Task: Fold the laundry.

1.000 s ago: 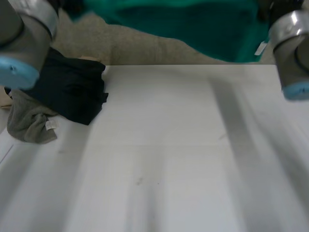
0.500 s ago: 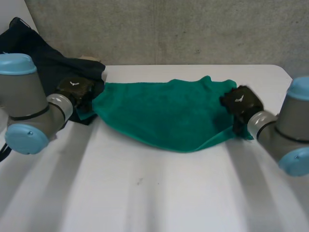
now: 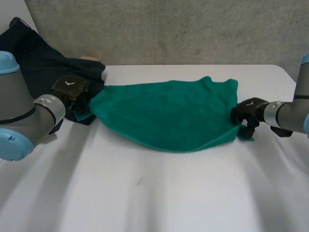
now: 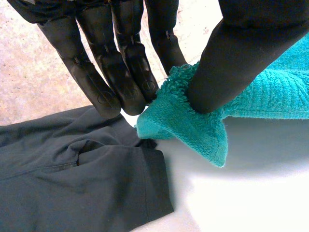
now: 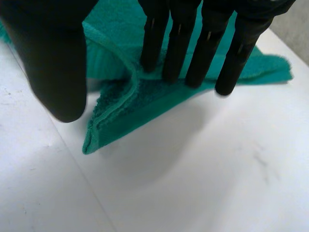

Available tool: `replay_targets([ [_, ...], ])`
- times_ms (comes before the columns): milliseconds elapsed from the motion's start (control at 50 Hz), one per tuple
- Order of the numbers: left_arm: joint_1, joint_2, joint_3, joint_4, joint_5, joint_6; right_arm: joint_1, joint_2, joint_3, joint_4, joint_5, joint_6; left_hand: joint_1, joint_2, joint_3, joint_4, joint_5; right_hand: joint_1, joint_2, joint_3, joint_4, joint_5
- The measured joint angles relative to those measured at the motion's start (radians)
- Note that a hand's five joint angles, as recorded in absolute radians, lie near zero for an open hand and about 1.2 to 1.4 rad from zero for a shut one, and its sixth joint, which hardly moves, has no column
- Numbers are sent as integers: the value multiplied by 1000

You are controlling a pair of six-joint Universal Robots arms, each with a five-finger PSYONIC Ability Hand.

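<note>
Green towel [image 3: 169, 113] lies spread on the white counter [image 3: 164, 193], stretched between both hands, near edge sagging in a curve toward the robot. Left hand [image 3: 72, 92] at the towel's left corner: in the left wrist view the thumb [image 4: 231, 53] presses the bunched corner [image 4: 188, 125] against the fingers [image 4: 120, 72], a pinch grip on the cloth, the tip of the corner poking out below. Right hand [image 3: 246, 113] at the towel's right near corner: in the right wrist view the fingers [image 5: 193, 48] are straight with tips at the folded hem [image 5: 125, 101], thumb [image 5: 53, 58] held apart, nothing pinched; that corner lies flat on the counter. Dark garment [image 3: 48, 67] heaped at the counter's far left, just beside the left hand and touching the towel corner there [image 4: 72, 179].
</note>
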Motion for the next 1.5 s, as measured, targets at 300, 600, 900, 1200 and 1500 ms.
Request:
replay_targets([
  [300, 25, 112, -36, -117, 1, -13, -66, -199, 229, -158, 114, 300, 0, 0, 0, 0, 0, 460, 517, 524, 535, 501],
  [600, 133, 387, -87, -480, 82, 18, -183, -696, 536, -9, 101, -15, 0, 0, 0, 0, 0, 461, 517, 525, 537, 526],
  [900, 60, -4, 52, -557, -25, 123, -70, -475, 507, -32, 183, -176, 0, 0, 0, 0, 0, 461, 517, 525, 537, 531],
  [1200, -33, -366, 668, -550, -154, -18, 36, -111, 174, -599, 269, -32, 0, 0, 0, 0, 0, 461, 517, 530, 537, 531],
  [1500, -95, -642, 1082, -549, -293, 48, 93, 265, -274, -697, 333, -89, -809, -750, -740, -735, -711, -297, -262, -235, -225, -256],
])
